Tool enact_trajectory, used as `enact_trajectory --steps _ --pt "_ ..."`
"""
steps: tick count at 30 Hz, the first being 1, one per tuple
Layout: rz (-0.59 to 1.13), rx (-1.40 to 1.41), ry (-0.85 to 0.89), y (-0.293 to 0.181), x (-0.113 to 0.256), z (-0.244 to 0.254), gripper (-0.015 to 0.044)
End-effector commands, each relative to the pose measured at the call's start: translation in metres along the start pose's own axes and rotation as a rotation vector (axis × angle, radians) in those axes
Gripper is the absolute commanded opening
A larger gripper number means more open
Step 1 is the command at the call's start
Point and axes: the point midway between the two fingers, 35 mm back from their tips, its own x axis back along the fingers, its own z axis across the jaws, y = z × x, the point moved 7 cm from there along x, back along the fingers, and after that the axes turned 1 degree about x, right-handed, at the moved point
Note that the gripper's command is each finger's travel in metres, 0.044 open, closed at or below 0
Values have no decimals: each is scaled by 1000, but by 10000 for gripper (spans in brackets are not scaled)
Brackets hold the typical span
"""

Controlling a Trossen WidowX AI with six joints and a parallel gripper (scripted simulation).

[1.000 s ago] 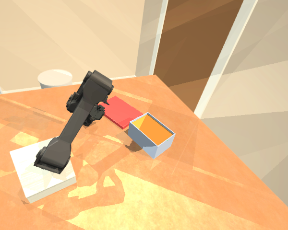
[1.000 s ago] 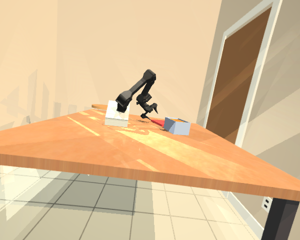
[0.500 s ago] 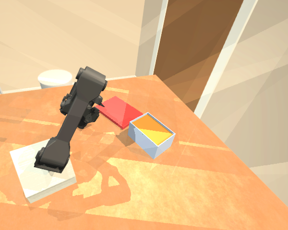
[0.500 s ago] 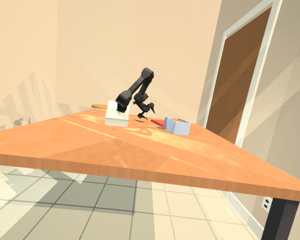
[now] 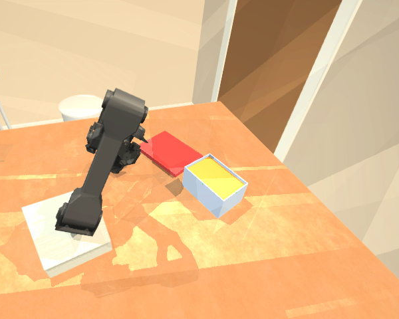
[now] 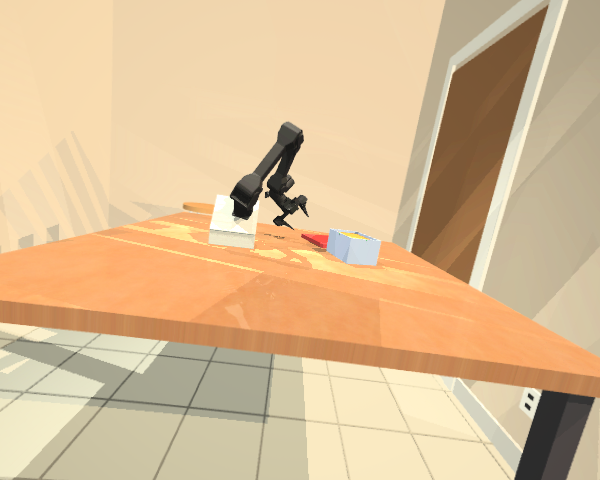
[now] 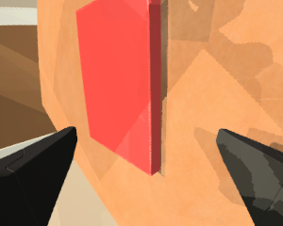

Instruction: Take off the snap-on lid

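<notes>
The red lid [image 5: 170, 151] [image 6: 314, 239] [image 7: 115, 75] lies flat on the table behind the box, its smooth face up and its thin side wall down. The light blue storage box [image 5: 201, 193] [image 6: 361, 253] stands upright and uncovered, with a yellow filling [image 5: 217, 177] [image 6: 353, 236] inside. The box hides one corner of the lid in the top view, so I cannot tell whether they touch. My gripper [image 6: 300, 222] [image 7: 149, 134] is wide open and empty, above the table on the arm's side of the lid. The lid shows beyond the fingertips in the wrist view.
The arm's base stands on a pale block [image 5: 48, 250] [image 6: 231, 238] on the wooden table [image 5: 261, 284] [image 6: 269, 315]. The table's right edge runs past the box and lid. A white round bin [image 5: 80, 105] and a door [image 5: 272, 54] [image 6: 481, 155] are beyond the table.
</notes>
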Motion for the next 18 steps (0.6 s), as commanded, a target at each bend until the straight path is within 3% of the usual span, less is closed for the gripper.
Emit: enact_trajectory --steps 1,18 --pt "-2 -12 10 -1 7 7 440" --pt "0 -13 9 -1 37 23 440"
